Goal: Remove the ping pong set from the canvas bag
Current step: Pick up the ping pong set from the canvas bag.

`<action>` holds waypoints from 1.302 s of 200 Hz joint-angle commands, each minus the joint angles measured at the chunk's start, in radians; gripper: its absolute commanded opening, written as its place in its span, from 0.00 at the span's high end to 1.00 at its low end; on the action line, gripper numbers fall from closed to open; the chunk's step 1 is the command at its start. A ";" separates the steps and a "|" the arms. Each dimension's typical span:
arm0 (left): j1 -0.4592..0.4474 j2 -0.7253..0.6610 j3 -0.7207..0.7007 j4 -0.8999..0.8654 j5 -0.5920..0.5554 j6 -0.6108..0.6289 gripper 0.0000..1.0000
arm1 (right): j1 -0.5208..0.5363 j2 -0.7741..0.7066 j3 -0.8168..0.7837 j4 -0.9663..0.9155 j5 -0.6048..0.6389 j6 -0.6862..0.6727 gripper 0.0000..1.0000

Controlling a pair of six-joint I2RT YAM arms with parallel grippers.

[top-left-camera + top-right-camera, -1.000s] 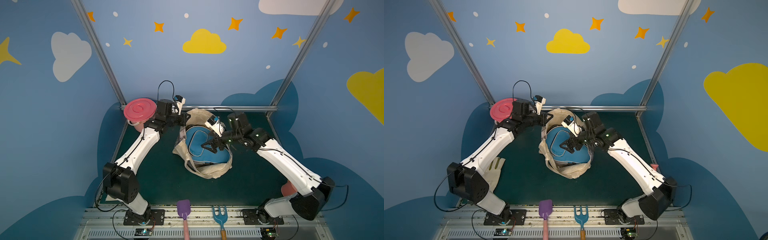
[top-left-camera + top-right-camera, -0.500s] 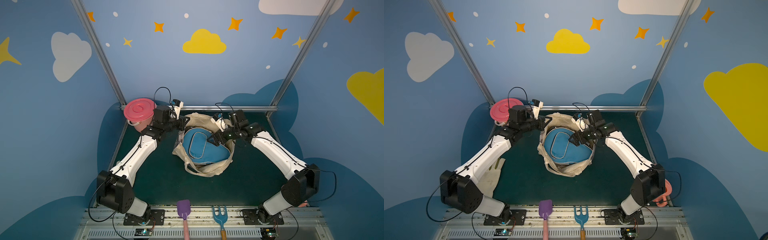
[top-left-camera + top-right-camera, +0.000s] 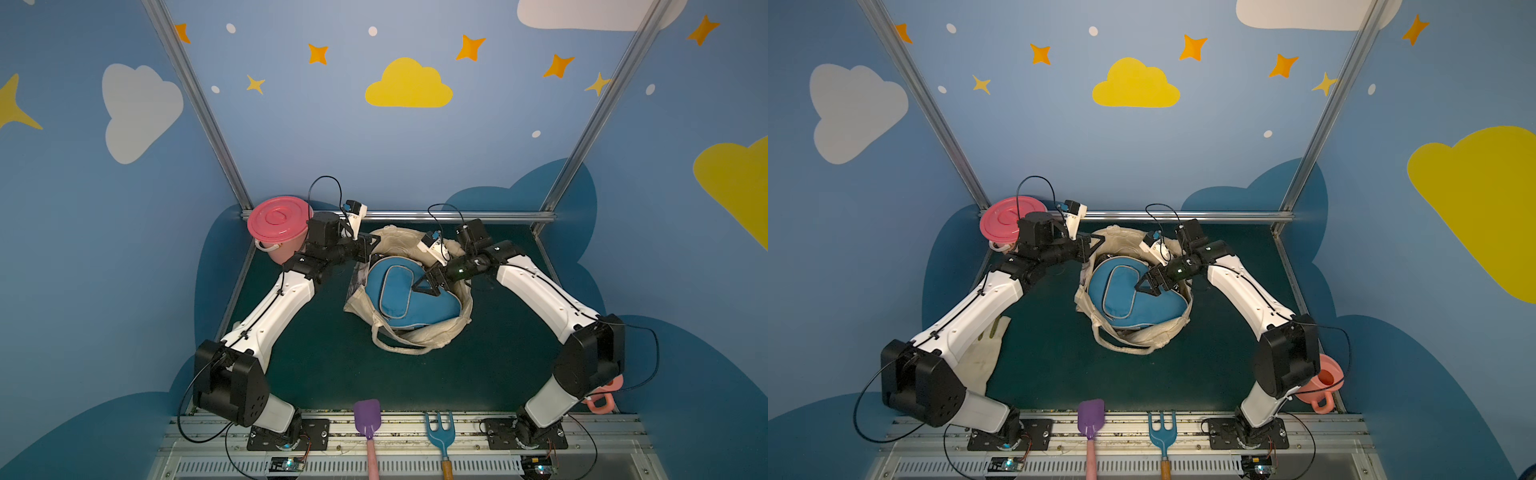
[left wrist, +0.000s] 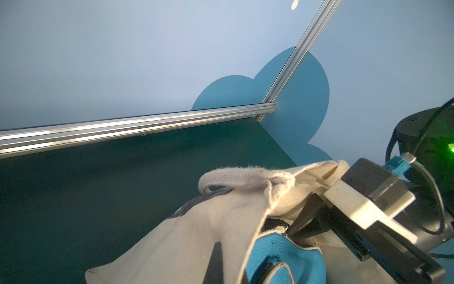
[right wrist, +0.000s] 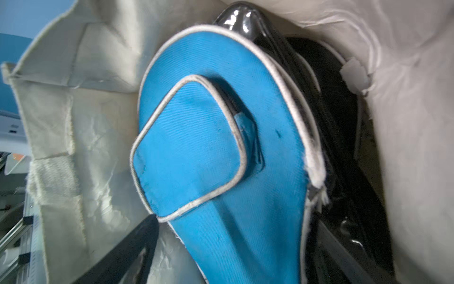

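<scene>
right jaws, wide, nearer blue cover (image 3: 397,293); left jaws pinch canvas bag (image 3: 419,338) by bucket (image 3: 278,218)

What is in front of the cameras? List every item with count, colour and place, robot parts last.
canvas bag: 1, cream, middle of the mat toward the back, mouth open
blue paddle cover: 1, blue with grey piping, on top inside the bag
black cover: 1 seen, black, beneath the blue one in the bag
pink lidded bucket: 1, pink, back left corner
purple toy shovel: 1, purple blade, pink handle, front rail
blue toy rake: 1, blue, wooden handle, front rail
pink handled cup: 1, salmon pink, front right
cream glove: 1, cream, under the left arm
table mat: 1, dark green
left gripper: 1, black, shut on the bag's rim
right gripper: 1, black, open over the blue cover
</scene>
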 commanded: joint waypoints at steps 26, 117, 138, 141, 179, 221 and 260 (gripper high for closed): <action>0.004 -0.006 0.003 0.084 0.033 -0.011 0.96 | -0.005 0.091 0.037 -0.123 -0.092 -0.067 0.08; 0.005 0.006 0.004 0.089 0.047 -0.014 0.97 | -0.005 0.173 0.061 -0.128 -0.091 -0.106 0.10; 0.005 0.010 0.005 0.091 0.048 -0.016 0.97 | -0.005 0.188 0.079 -0.184 -0.133 -0.148 0.25; 0.004 0.010 0.006 0.092 0.049 -0.017 0.97 | -0.006 0.192 0.083 -0.192 -0.136 -0.152 0.29; 0.004 0.010 0.006 0.092 0.053 -0.018 0.97 | -0.013 0.207 0.109 -0.226 -0.139 -0.155 0.99; 0.005 -0.006 0.004 0.073 0.037 -0.012 0.96 | -0.015 0.156 0.123 -0.222 -0.090 -0.133 1.00; 0.005 -0.014 0.022 0.008 -0.014 0.000 0.97 | -0.016 0.059 0.147 -0.211 -0.004 -0.100 1.00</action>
